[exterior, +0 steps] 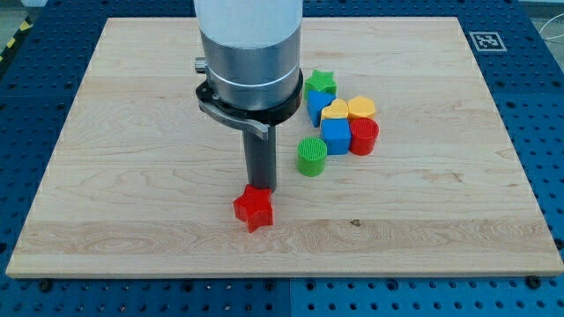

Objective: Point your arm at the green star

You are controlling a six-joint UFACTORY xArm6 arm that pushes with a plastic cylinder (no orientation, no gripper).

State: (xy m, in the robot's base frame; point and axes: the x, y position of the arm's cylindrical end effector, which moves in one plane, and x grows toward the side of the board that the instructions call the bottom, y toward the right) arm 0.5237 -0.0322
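The green star [322, 84] lies right of the board's middle, at the top of a cluster of blocks, partly behind the arm's silver body. My tip [260, 187] rests just above a red star [254, 209] and touches or nearly touches it. The tip is well below and to the left of the green star. A green cylinder [311, 156] stands to the right of the rod.
The cluster below the green star holds a blue block [315, 106], a yellow heart [335, 111], a yellow hexagon [361, 108], a blue cube [336, 136] and a red cylinder [364, 136]. The wooden board [132, 132] lies on a blue perforated table.
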